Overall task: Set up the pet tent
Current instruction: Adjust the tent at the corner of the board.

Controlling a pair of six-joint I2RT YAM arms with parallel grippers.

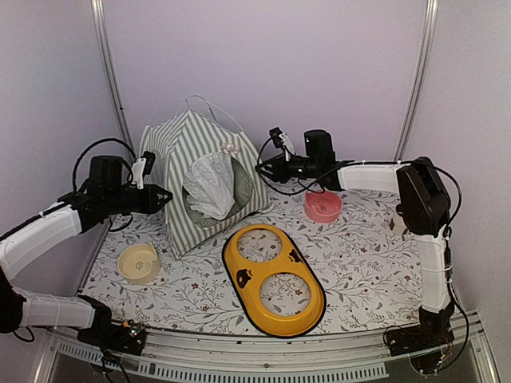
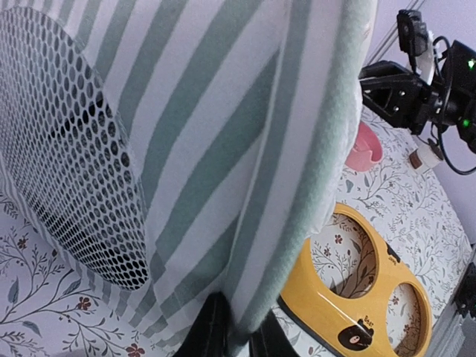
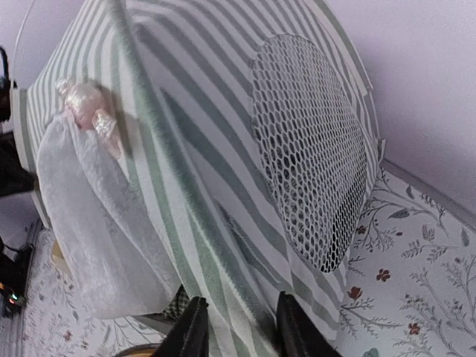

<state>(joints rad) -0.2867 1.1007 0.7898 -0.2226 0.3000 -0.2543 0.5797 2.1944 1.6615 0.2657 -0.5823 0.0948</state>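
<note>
Treating the green-and-white striped fabric pet tent [image 1: 180, 152] as light & floppy, you take corner seams: left gripper [image 2: 236, 327] nipped on one, right gripper [image 3: 239, 316] half-shut astride another, hold unclear.

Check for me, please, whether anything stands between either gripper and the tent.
Nothing visible does. The left gripper has the tent's striped edge right between its fingers, and the right gripper has a fabric seam between its own. The yellow tray lies in front of the tent, clear of both.

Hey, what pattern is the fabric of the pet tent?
Green and white stripes on the pet tent, clearest in the right wrist view.
</note>
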